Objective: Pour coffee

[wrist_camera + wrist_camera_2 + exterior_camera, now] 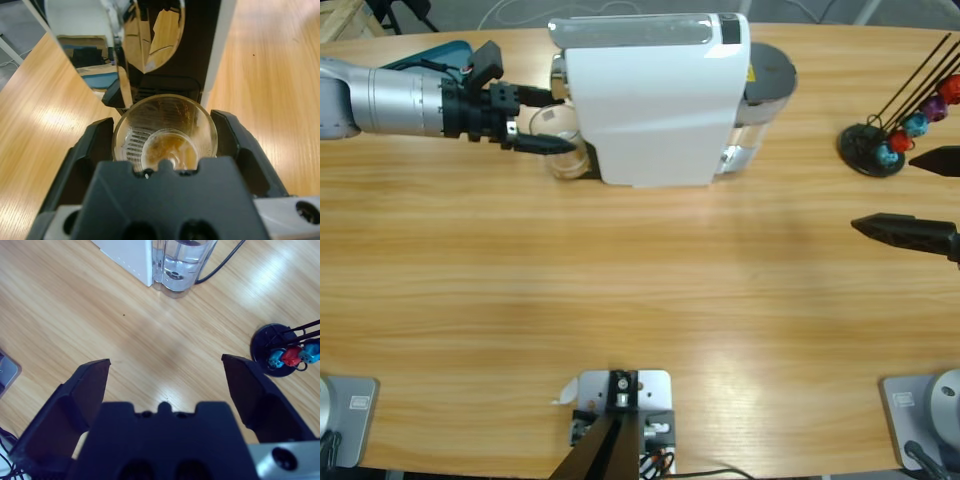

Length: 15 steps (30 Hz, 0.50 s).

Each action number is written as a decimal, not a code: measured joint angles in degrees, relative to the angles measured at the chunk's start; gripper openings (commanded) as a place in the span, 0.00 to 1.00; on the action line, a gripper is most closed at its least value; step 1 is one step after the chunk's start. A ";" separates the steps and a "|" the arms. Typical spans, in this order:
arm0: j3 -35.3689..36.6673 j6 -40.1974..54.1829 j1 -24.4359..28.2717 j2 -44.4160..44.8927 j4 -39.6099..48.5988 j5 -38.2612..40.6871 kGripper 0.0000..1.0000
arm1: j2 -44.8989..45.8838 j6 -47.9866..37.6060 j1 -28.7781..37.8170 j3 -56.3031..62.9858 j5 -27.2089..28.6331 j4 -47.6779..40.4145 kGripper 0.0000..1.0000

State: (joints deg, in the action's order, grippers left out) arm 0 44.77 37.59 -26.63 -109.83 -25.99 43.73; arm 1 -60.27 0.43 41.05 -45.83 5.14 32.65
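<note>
A: Nearest the lens in the left wrist view: left gripper (165, 150) body, with the glass (165, 135) straight ahead between its jaws. The jaws sit on either side of the glass wall, close in; they look closed on it, though contact on both sides is hard to confirm.

B: And the coffee?

A: Coffee (169, 150) is a shallow amber layer in the bottom of the glass. The glass stands under the spout of the machine (165, 55), directly beyond the jaw tips. In the high view the same gripper (542, 120) reaches in at the white machine (655, 100), glass (563, 155) at its jaws.

B: Right side?

A: Right gripper (165, 385) is spread wide with nothing between its jaws, over bare table (75, 315). Ahead of it and to one side is the capsule rack (285, 355); further ahead, the water tank (180, 265).

B: Step in hand?

A: My read: taking the glass off the machine. Keep the grip firm and level, draw straight back along the gripper's own axis so the rim clears the spout, no tilt until well clear. Liquid is low, so spill risk is small; the slip risk on smooth glass is greater.
</note>
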 measured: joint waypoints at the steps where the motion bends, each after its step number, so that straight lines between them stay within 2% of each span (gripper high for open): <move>1: -0.16 0.00 0.00 0.12 -0.04 0.00 0.00 | 0.00 0.00 0.00 0.00 0.00 0.00 1.00; 7: -1.92 0.00 0.10 1.45 -0.21 -1.23 0.00 | 0.00 0.00 0.00 0.00 0.00 0.00 1.00; 15: -7.34 -1.39 3.86 3.67 -5.79 -1.47 0.00 | 0.00 0.00 0.00 0.00 0.00 0.00 1.00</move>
State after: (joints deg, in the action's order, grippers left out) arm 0 37.43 36.20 -22.78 -106.17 -31.78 42.25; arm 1 -60.27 0.43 41.05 -45.83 5.14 32.64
